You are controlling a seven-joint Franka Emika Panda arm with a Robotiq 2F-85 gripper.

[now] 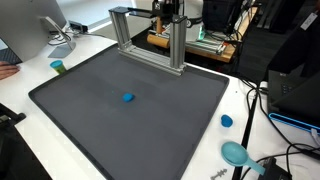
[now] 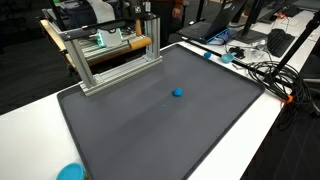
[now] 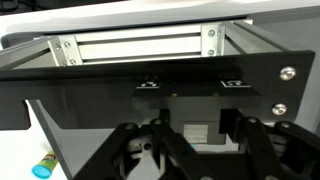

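So the fingers sit just above the metal frame - they're about half open. A small blue blob lies well away from them on the dark mat.

From my remote seat I see a white tabletop, dark grey mat covering most of it, computer monitor at one edge, black cables trailing off another, cluttered desks behind, even indoor light.
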